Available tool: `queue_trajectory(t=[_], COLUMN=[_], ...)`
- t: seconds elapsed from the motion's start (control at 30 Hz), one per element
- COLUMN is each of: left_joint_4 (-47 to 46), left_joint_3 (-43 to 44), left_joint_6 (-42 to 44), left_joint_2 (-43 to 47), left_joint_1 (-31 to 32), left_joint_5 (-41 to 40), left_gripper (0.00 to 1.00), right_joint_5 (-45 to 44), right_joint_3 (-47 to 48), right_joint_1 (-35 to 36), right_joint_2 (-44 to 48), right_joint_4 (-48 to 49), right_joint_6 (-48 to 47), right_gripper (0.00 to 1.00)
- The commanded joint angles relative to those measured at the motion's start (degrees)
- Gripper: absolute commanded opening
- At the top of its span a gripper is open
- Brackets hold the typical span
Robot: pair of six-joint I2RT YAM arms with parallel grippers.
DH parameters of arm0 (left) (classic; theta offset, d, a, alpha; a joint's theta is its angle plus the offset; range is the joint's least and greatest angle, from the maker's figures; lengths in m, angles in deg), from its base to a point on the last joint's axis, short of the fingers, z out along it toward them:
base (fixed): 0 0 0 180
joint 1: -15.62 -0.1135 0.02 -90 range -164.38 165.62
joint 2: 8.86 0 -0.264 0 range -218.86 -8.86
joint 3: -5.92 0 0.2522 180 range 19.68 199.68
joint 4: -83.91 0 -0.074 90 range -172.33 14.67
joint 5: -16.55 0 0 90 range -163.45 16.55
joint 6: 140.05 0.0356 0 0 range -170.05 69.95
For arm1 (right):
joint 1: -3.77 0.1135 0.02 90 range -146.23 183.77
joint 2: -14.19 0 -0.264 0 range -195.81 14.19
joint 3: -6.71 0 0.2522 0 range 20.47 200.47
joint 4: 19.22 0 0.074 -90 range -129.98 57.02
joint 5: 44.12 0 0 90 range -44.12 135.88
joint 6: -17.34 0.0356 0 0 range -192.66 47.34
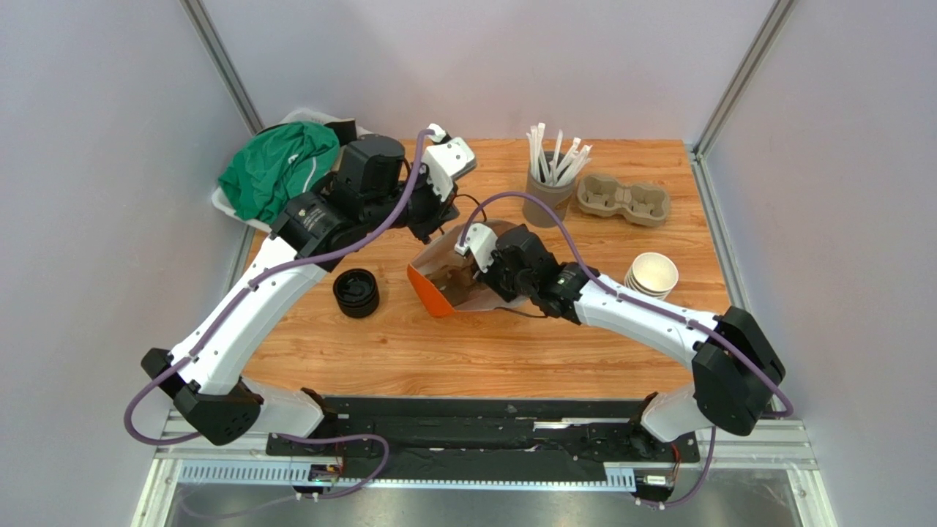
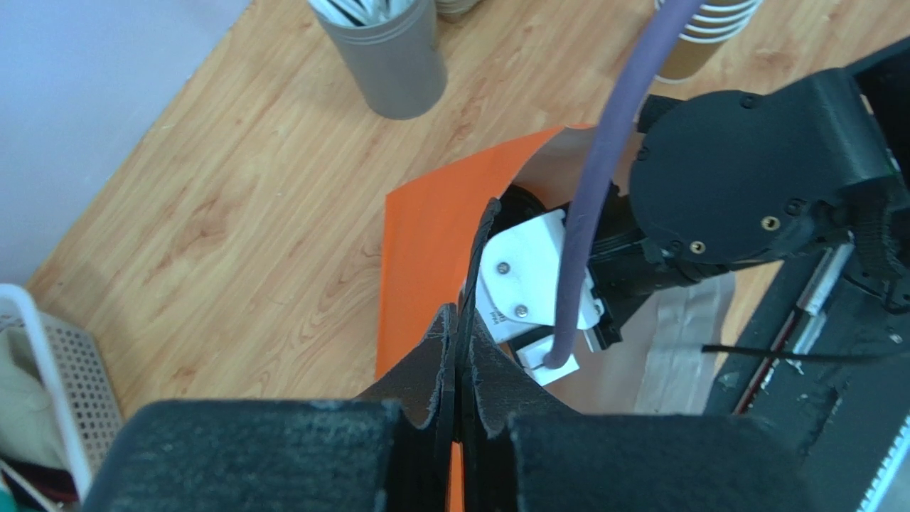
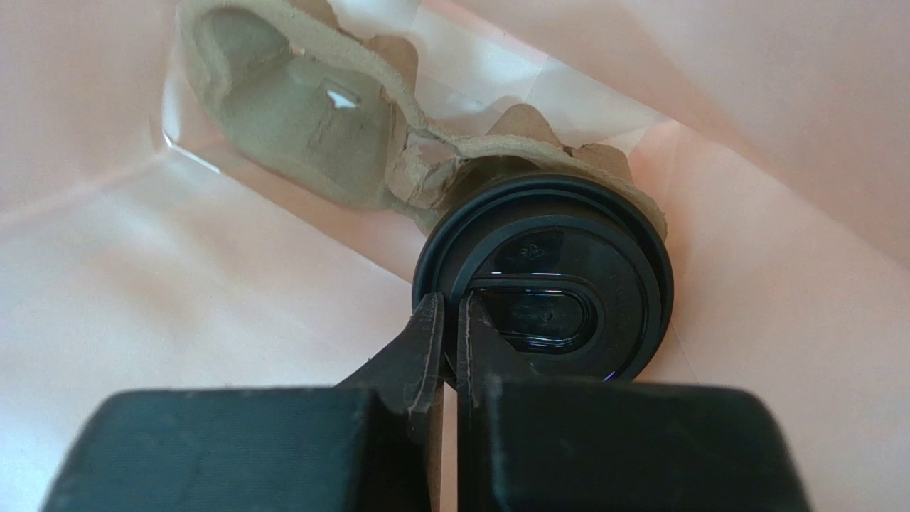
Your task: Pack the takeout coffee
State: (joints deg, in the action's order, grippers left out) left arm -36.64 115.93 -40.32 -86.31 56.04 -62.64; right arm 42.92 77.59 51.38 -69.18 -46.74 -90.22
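An orange paper bag [image 1: 431,288] lies open on the table, also seen in the left wrist view [image 2: 427,245]. My left gripper [image 1: 438,225] [image 2: 460,316] is shut on the bag's thin black cord handle and holds the mouth open. My right gripper [image 3: 451,309] reaches inside the bag; in the top view only its wrist [image 1: 511,264] shows. It is shut on the rim of the round black lid [image 3: 545,283]. The lid sits on a cup that stands in a pulp cup carrier [image 3: 310,117] inside the bag. The tan cup itself is hidden under the lid.
A stack of black lids [image 1: 355,292] stands left of the bag. A grey cup of white straws [image 1: 547,187], a second pulp carrier [image 1: 624,200] and a stack of tan cups [image 1: 651,275] are at the right. A white basket with green cloth [image 1: 275,165] sits back left.
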Motion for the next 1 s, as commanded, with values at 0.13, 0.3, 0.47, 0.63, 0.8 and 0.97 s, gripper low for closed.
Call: queue_trajectory(t=[0.13, 0.3, 0.47, 0.63, 0.8, 0.97], left_joint_4=[0.1, 0.28, -0.51, -0.95, -1.83, -2.63], left_joint_3=[-2.38, -2.29, -0.45, -0.01, -0.09, -0.1], left_joint_6=[1.42, 1.43, 0.99, 0.81, 0.72, 0.54], left_joint_2=[2.39, 1.87, 1.07, 0.55, 0.55, 0.98], left_joint_1=[0.53, 1.32, 1.24, 1.32, 1.32, 1.06], left_joint_5=[8.7, 8.62, 5.1, 3.44, -1.22, -6.94], left_gripper=[0.0, 0.0, 0.03, 0.12, 0.13, 0.0], right_joint_5=[-2.49, -2.49, -0.47, 0.68, 4.08, 3.05], right_joint_3=[-3.07, -2.81, 0.0, 3.34, 5.71, 5.2], right_joint_1=[0.02, 0.02, 0.02, -0.07, -0.59, -0.77], right_joint_2=[-1.97, -1.7, -2.14, -4.07, -6.01, -3.47], right_joint_4=[-0.74, -0.74, -2.41, -4.34, -5.49, -3.47], right_joint_6=[-4.41, -4.59, -4.23, -3.44, -3.09, -4.23], right_gripper=[0.0, 0.0, 0.0, 0.0, 0.0, 0.0])
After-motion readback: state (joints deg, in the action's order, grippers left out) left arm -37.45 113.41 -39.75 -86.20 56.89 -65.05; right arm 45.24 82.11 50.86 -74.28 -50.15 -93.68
